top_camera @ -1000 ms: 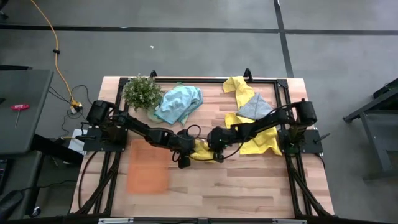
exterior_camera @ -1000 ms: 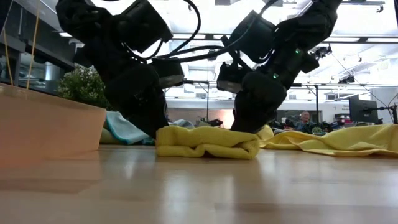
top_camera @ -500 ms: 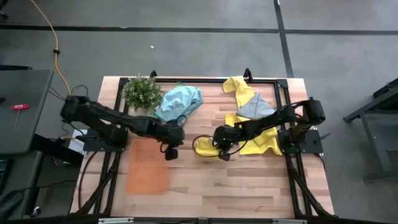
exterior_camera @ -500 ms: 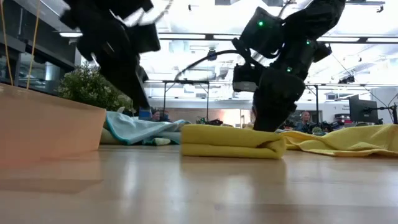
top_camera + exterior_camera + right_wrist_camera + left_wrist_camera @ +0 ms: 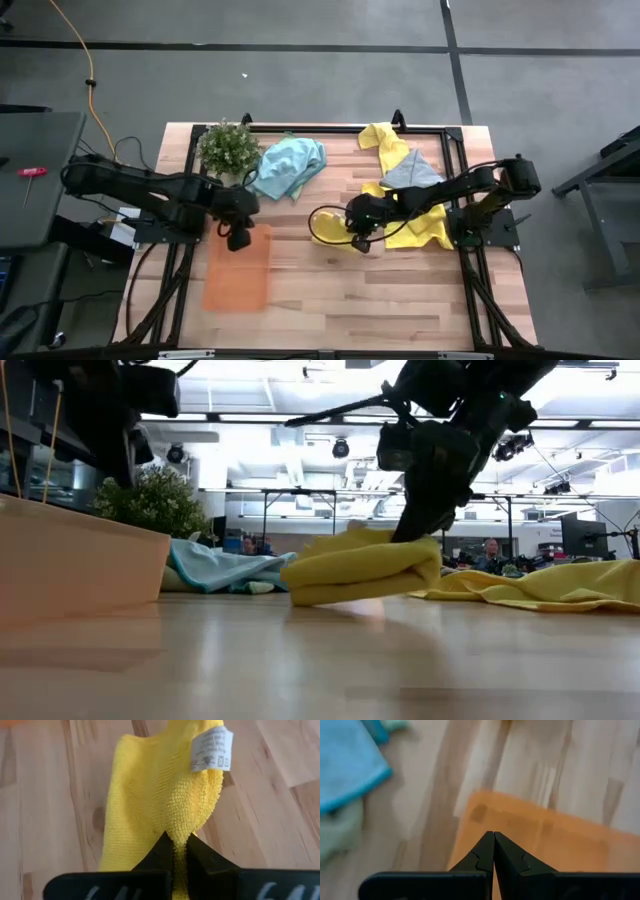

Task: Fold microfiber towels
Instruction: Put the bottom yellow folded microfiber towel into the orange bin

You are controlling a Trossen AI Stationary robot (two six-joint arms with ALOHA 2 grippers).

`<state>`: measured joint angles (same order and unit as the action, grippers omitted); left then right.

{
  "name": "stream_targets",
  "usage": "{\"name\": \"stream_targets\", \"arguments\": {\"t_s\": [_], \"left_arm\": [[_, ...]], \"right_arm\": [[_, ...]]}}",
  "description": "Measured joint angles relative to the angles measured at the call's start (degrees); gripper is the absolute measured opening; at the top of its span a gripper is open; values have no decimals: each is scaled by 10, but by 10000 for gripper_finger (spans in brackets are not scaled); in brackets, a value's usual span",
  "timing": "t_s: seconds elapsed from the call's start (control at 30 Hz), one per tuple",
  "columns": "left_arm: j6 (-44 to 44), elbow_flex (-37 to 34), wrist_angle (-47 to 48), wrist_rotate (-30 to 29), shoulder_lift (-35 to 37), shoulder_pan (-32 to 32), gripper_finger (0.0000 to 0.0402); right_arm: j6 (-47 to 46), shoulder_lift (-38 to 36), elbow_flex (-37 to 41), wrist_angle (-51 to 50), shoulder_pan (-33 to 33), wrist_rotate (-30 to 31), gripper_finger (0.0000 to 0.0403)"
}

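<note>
A wooden table [image 5: 330, 300] stands on a grey floor [image 5: 300, 90] crossed by dark lines, while beyond the table bright ceiling lights [image 5: 250, 420] hang over a workshop.

1. High view hangs well above, looking straight down on the whole table [image 5: 330, 300], both arms and the floor around it.
2. Low view sits at tabletop level, looking across the boards into the room behind.
3. Each wrist cam looks close past its own fingers onto the wood.
4. High, low and right wrist views all catch the folded yellow towel [image 5: 328, 230] [image 5: 362, 566] [image 5: 160, 805].
</note>
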<state>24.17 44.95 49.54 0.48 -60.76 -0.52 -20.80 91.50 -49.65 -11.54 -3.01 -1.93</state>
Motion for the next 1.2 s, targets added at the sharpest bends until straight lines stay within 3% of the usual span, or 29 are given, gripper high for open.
{"name": "stream_targets", "arguments": {"t_s": [0.23, 0.57, 0.87, 1.2], "left_arm": [[-3, -2, -12, 21, -95, -30, 0], [6, -2, -136, 6, -246, -34, 0], [12, -1, -270, -12, -285, -33, 0], [19, 41, -372, -38, -321, -23, 0]], "right_arm": [[-3, 3, 0, 13, 0, 0, 0], [-13, 3, 0, 26, -1, -7, 0], [-10, -17, -1, 14, -5, -31, 0], [3, -113, -1, -47, 12, -28, 0]]}}
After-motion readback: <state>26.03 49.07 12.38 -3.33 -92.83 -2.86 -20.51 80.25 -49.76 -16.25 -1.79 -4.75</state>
